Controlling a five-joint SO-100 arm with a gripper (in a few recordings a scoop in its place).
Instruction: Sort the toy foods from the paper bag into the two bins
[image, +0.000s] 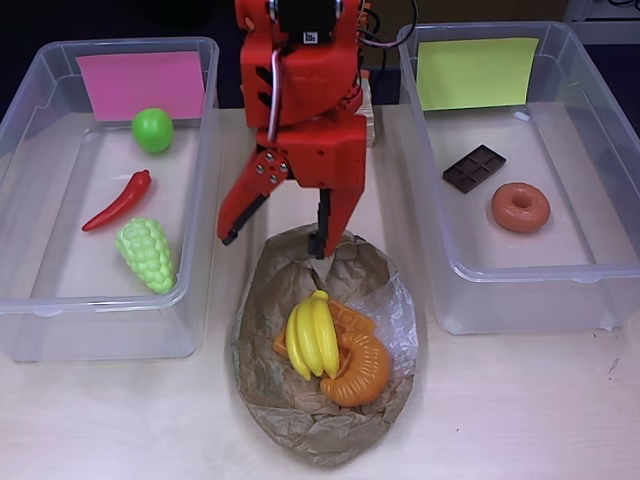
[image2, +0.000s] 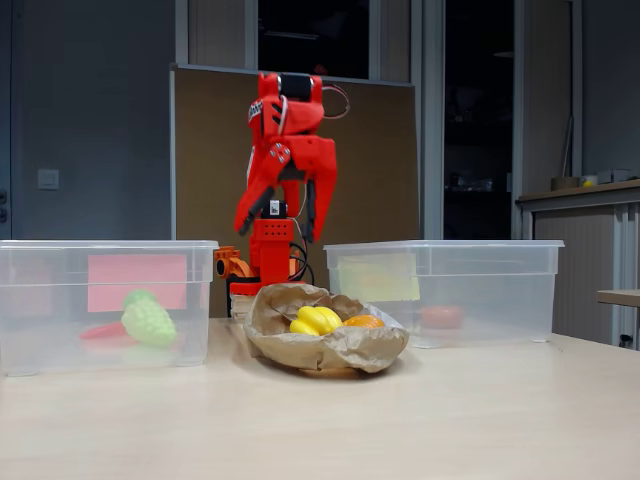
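Note:
My red gripper (image: 272, 243) (image2: 275, 228) hangs open and empty above the far rim of the crumpled brown paper bag (image: 270, 390) (image2: 330, 347). In the bag lie yellow bananas (image: 312, 335) (image2: 315, 320), an orange croissant (image: 360, 368) (image2: 362, 322) and an orange waffle (image: 350, 318) partly under them. The left bin (image: 20, 110) (image2: 60, 300) with the pink label holds a green apple (image: 152, 130), a red chili (image: 120, 200) and green grapes (image: 147, 254) (image2: 148, 322). The right bin (image: 600, 90) (image2: 500, 290) with the yellow-green label holds a brown chocolate bar (image: 474, 168) and a brown donut (image: 520, 207).
The arm's base (image2: 262, 262) stands between the two bins behind the bag. Bare pale table (image: 530, 410) stretches in front of the bins and the bag.

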